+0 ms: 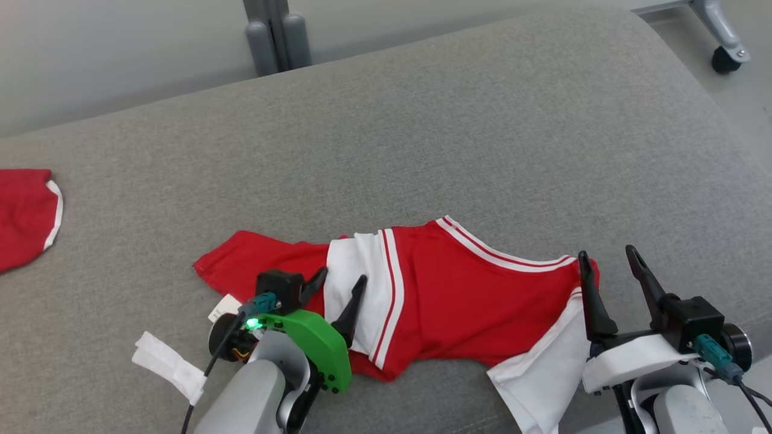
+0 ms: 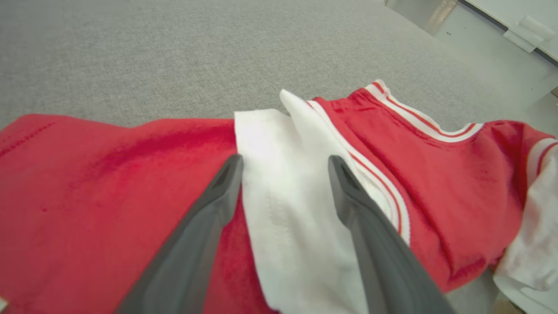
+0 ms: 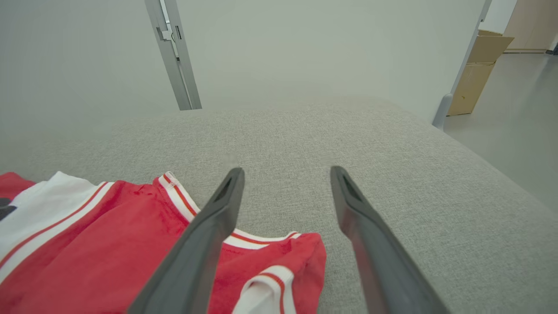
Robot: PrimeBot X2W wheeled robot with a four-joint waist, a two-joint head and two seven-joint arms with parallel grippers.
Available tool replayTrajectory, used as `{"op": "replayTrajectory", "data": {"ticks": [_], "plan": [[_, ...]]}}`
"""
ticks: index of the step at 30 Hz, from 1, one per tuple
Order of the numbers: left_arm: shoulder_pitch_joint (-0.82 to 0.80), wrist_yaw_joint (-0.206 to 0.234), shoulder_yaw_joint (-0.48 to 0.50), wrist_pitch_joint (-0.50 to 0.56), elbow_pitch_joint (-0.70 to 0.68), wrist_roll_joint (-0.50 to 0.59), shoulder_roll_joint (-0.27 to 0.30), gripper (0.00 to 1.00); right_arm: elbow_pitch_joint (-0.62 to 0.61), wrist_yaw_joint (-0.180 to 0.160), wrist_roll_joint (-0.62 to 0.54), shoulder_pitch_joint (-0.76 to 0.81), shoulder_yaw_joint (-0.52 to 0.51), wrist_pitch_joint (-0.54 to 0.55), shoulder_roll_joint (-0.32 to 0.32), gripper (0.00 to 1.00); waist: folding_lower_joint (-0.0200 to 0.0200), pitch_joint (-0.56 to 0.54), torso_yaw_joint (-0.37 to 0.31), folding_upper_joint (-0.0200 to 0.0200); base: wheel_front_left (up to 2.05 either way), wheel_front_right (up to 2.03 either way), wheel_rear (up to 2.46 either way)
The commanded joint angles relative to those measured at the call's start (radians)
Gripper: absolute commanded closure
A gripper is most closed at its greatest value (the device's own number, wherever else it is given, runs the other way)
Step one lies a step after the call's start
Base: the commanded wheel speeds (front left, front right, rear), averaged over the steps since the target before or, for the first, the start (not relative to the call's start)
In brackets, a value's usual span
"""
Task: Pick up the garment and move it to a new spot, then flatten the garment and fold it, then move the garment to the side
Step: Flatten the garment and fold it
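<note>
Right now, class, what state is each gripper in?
Left gripper: open, over the garment, holding nothing.
Right gripper: open, empty, at the garment's edge.

The garment (image 1: 458, 289) is a red top with white sleeves and white-and-red striped trim. It lies crumpled and stretched sideways on the grey padded surface (image 1: 422, 120), close to its front edge. One white sleeve (image 1: 353, 277) is folded across the red body left of the middle. The other sleeve (image 1: 537, 367) trails off the right end toward the front edge. A small white label (image 1: 224, 308) pokes out at the left end.
</note>
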Motion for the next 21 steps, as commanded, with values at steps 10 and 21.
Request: {"op": "replayTrajectory", "data": {"ticks": [10,21], "plan": [[-0.066,0.002,-0.026,-0.046,0.086,-0.042,0.006,0.52,0.001,-0.001,0.014,-0.015,-0.002,0.000,0.001,0.00,0.0000,0.026,-0.021,0.0000,0.00,0.00,0.00],[-0.094,0.002,-0.082,-0.091,0.038,-0.120,0.006,1.00,0.008,-0.001,0.024,-0.006,0.001,0.000,0.001,0.00,0.0000,0.005,-0.015,0.0000,0.00,0.00,0.00]]}}
